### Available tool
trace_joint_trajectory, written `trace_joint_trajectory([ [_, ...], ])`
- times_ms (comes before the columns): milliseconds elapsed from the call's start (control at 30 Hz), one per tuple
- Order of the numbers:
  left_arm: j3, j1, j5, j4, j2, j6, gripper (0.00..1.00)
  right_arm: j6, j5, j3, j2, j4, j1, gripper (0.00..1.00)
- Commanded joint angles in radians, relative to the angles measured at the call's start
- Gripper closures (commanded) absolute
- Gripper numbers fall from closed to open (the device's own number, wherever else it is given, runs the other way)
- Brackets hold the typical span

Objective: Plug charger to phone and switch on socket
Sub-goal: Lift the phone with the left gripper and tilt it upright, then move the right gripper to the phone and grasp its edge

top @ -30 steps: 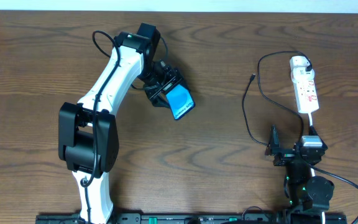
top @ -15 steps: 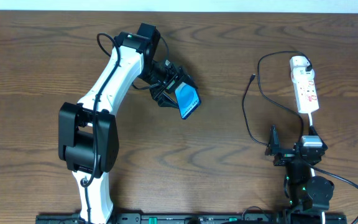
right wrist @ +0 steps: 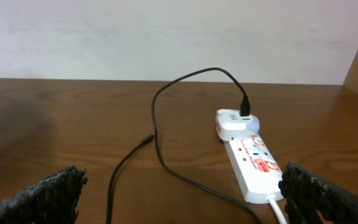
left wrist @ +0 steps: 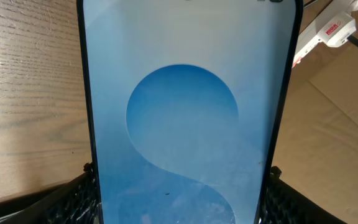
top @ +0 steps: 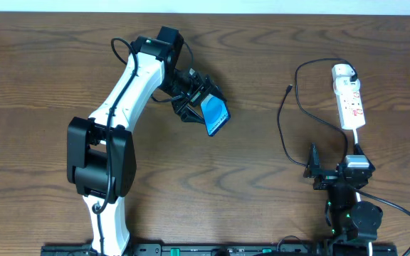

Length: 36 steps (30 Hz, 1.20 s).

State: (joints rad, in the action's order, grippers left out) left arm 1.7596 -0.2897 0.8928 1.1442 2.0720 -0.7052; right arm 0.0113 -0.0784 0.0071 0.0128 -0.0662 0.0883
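My left gripper is shut on the phone, holding its bright blue screen tilted above the table's middle. The phone fills the left wrist view, clamped between both fingers. The white socket with red markings lies at the right rear and also shows in the right wrist view. The charger's thin black cable loops from a white adapter on the socket, and its plug tip lies free on the table. My right gripper is open and empty, well above the table near the front right, with cable and socket ahead.
The brown wooden table spans the view. The socket's white cord runs toward the right arm's base. The left arm stretches from the front left to the rear middle.
The left gripper carried the phone a little to the right and up between one second and half a second ago, then held still. The right arm has not moved.
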Motion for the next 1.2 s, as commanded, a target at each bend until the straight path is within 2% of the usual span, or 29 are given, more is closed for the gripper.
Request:
trace_joint_trajectory([
  [0,0.003,0.005,0.042,0.003,-0.043,0.017,0.28,0.005,-0.003,-0.002,-0.002,-0.004,-0.005,0.01],
  [167,0.003,0.005,0.042,0.003,-0.043,0.017,0.28,0.001,-0.007,-0.002,-0.002,-0.001,-0.005,0.01],
  [267,0.003,0.005,0.042,0.003,-0.043,0.016,0.28,-0.068,-0.072,-0.002,-0.002,0.003,-0.005,0.01],
  [333,0.003,0.005,0.042,0.003,-0.043,0.017,0.28,-0.167,-0.087,-0.002,-0.002,0.003,-0.005,0.01],
  [400,0.003,0.005,0.042,0.003,-0.043,0.017,0.28,-0.357,-0.097,-0.002,-0.002,0.003,-0.005,0.01],
  [467,0.003,0.005,0.042,0.003,-0.043,0.017,0.28,-0.678,-0.154,-0.002,-0.002,0.009,-0.005,0.01],
  [500,0.003,0.005,0.042,0.003,-0.043,0.017,0.28,-0.794,-0.188,-0.002,-0.002,0.010,-0.005,0.01],
  [600,0.003,0.005,0.042,0.003,-0.043,0.017,0.28,-1.095,-0.275,-0.002,-0.002,0.019,-0.005,0.01],
  [867,0.003,0.005,0.042,0.003,-0.043,0.017,0.28,-1.183,-0.148,-0.002,-0.002,0.051,-0.004,0.01],
  [1000,0.003,0.005,0.042,0.003,-0.043,0.016,0.28,-0.912,-0.175,0.002,-0.001,0.136,-0.004,0.01],
  [1167,0.003,0.005,0.042,-0.001,-0.043,0.017,0.28,-0.798,-0.147,0.069,0.063,0.117,-0.004,0.01],
])
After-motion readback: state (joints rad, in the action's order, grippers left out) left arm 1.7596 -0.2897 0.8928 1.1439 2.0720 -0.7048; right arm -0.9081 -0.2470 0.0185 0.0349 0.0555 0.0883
